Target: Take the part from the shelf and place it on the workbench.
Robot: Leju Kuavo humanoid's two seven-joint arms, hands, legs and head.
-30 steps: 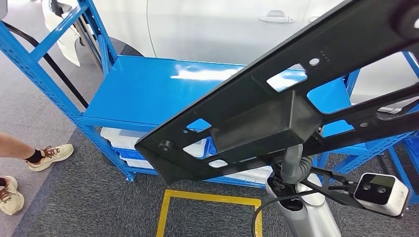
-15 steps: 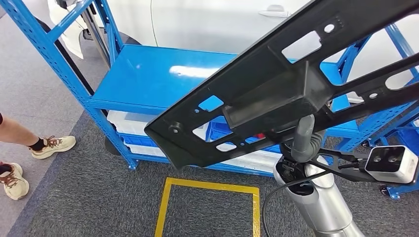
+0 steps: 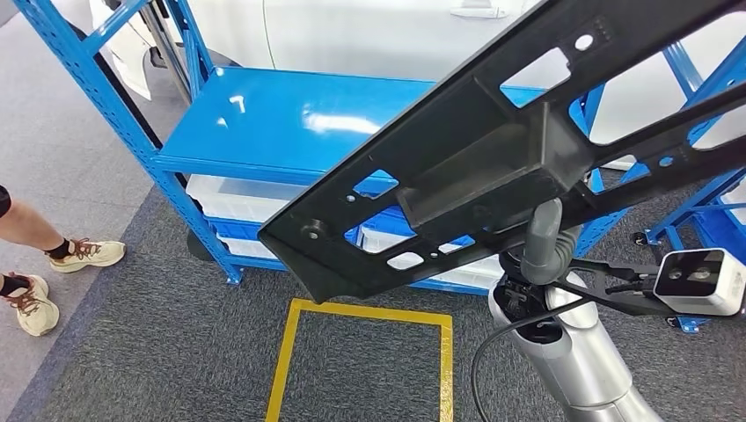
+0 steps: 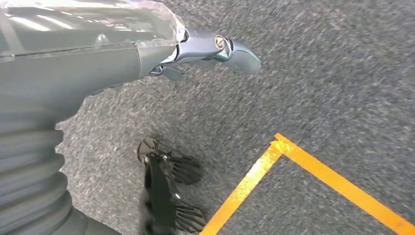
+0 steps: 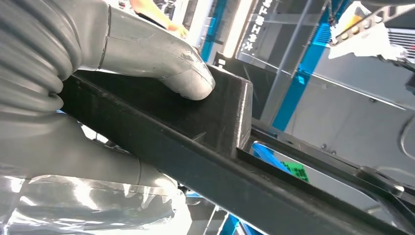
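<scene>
a: right hand (image 5: 112,98) first. state?

b: clamped on the part (image 3: 493,167). in the right wrist view the grey thumb presses down on the part's raised box section, with the rest of the hand underneath. my reading: that block is the thickest, stiffest place to grip a long piece.

a: and the part itself?

b: off the shelf (image 3: 299,119), held high and tilted across the head view, its lower end hanging over the yellow floor marking (image 3: 361,352). black moulded plastic, matte, flat and elongated, with cut-out windows, small holes and ribs. no bench in sight, so placement is not yet done.

a: left hand (image 4: 215,46)?

b: holds nothing, hanging over grey carpet (image 4: 318,73); whether its fingers are spread or curled i cannot tell.

a: surroundings?

b: blue painted steel shelf, glossy top, pale bins below. a person's shoes (image 3: 84,253) stand well apart at the side.
</scene>
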